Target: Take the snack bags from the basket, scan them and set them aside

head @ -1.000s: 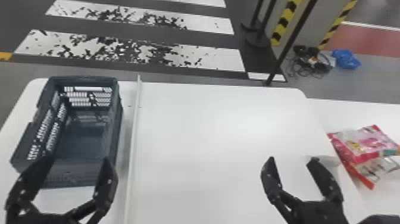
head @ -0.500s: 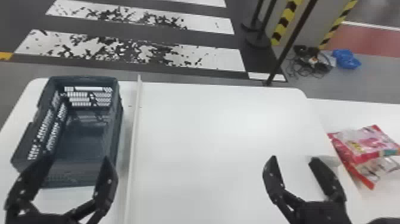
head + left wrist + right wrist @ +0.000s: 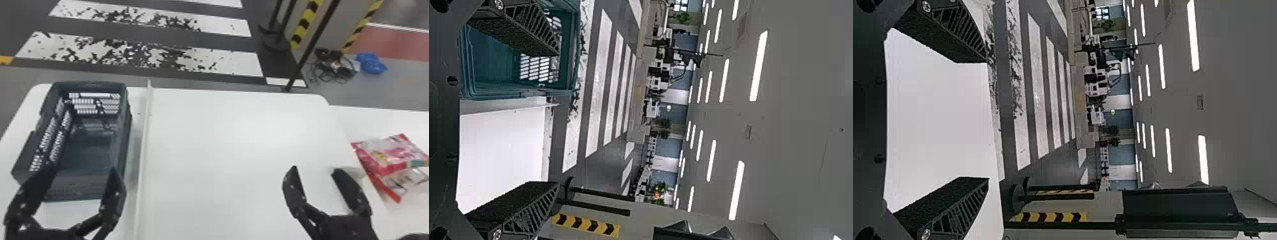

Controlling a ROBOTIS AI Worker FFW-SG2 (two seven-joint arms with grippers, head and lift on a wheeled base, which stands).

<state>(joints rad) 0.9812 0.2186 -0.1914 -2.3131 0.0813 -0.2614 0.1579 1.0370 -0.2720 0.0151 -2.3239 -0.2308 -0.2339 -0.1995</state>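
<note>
Black and spread open, the right gripper [image 3: 314, 169] has stayed still over the white table [image 3: 223, 143]; the left gripper [image 3: 81, 170], also open, stays by the basket [image 3: 125, 134]. Snack bags [image 3: 387, 154] lie unmoved at far right.

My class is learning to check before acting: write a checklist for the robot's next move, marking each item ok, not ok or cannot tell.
1. Left gripper open, nothing between its fingers: ok.
2. Right gripper open, nothing between its fingers: ok.
3. Snack bags set aside, on the robot's right: ok.
4. A bag in the basket to take next: not ok, none seen inside.
5. Bags set aside were scanned: cannot tell.
</note>
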